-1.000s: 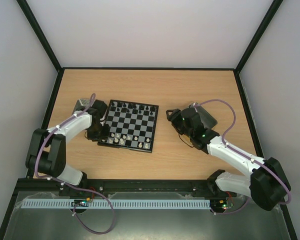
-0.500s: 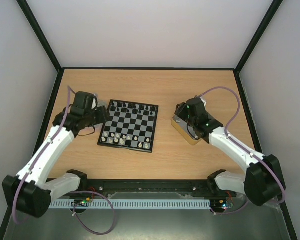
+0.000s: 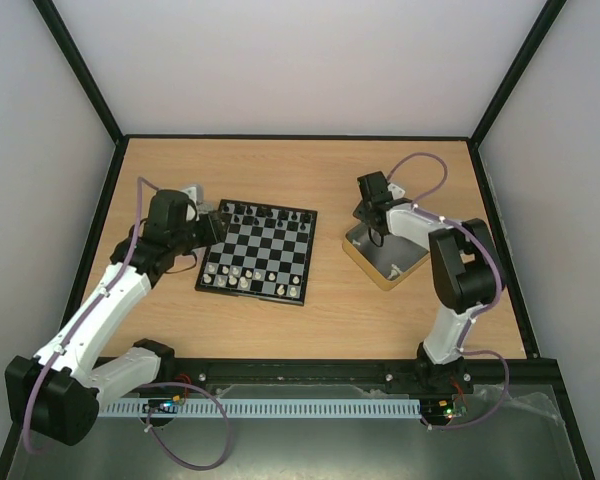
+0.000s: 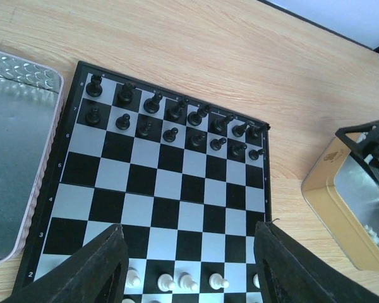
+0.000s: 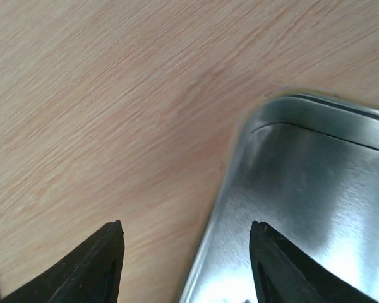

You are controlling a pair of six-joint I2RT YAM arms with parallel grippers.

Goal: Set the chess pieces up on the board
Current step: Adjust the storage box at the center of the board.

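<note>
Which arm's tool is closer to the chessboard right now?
Left. The left tool hovers at the left edge of the chessboard, open. The right tool is off to the board's right, above a corner of the gold tin.

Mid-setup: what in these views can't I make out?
- Chess pieces on the board's near rows: left wrist view, cut off by the bottom edge and left gripper; too small from above to identify.
- Tin's contents: cut off by the right edge in the left wrist view; the right arm partly covers it from above.
</note>
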